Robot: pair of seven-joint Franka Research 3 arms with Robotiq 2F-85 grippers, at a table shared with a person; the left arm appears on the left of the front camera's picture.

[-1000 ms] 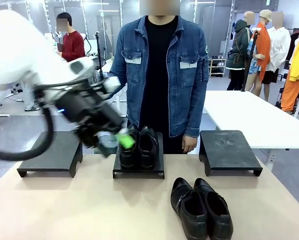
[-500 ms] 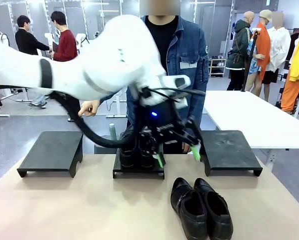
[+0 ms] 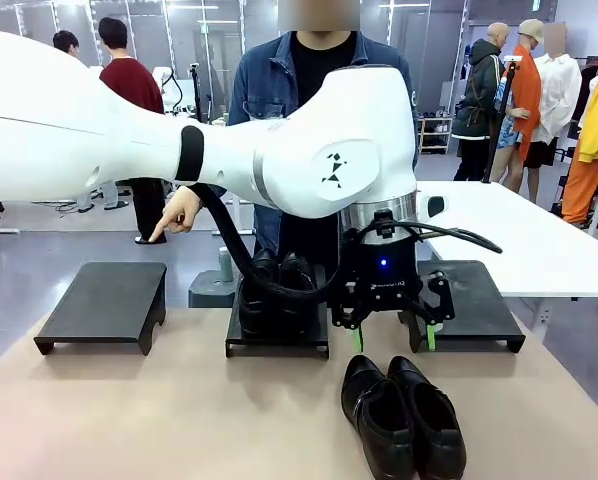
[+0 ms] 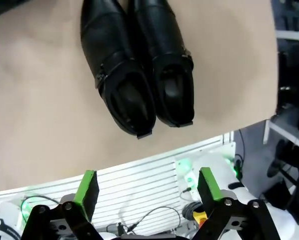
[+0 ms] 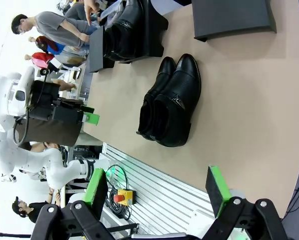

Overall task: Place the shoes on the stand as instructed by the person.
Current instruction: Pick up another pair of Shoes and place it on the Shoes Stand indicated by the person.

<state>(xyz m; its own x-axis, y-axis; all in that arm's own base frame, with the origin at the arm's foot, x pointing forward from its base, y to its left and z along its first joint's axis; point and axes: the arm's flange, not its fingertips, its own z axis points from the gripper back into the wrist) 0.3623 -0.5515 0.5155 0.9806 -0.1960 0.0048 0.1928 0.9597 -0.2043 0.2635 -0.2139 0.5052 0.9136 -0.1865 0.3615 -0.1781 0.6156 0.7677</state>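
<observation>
No words or numbers can be read anywhere except the name ROBOTIQ on the left gripper. The only other sign is a small black geometric logo mark (image 3: 332,170), printed on the rounded white joint housing (image 3: 364,120) of the left robot arm; it carries no lettering.

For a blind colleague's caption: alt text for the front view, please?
The robot's left arm stretches across the table, its open left gripper hanging over a pair of black shoes lying on it. A second pair sits on the middle stand, and the person behind points a finger down toward the left stand.
</observation>
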